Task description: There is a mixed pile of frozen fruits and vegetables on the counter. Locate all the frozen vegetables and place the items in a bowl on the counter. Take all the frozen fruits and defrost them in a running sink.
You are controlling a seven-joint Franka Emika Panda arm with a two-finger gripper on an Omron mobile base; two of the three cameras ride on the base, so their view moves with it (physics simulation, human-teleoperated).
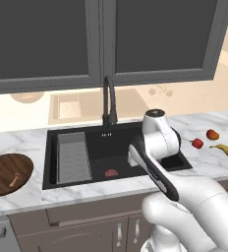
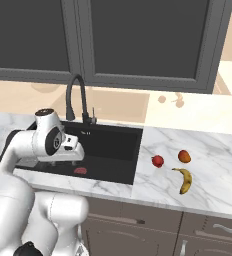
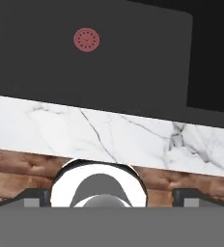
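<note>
The desk (image 1: 22, 197) of white marble runs across both base views, and the black sink (image 1: 121, 157) is sunk into its middle, with the ribbed tray (image 1: 72, 158) at its left end, the red-ringed drain (image 1: 111, 173) on its floor and the gooseneck faucet (image 1: 108, 101) at its back edge. No water can be made out coming from the faucet.

The wooden bowl (image 1: 3, 170) sits on the desk left of the sink, and the tan-brown stick (image 1: 14, 180) already lies inside it.

On the desk right of the sink lie the three remaining items, close together but apart: the banana (image 2: 185, 180) nearest the front edge, its long axis running roughly front to back in the right base view; the orange-red fruit (image 2: 184, 156) behind it; and the red chunk (image 2: 157, 161) nearest the sink.

The gripper (image 3: 112, 195) hangs over the front rim of the sink with its fingers spread wide and nothing between them, looking down across the marble edge to the drain.

The relation that matters for the coming move is probably this: every remaining item lies to the gripper's right, across the sink's right rim, with the red chunk closest and the bowl off to the opposite side.
</note>
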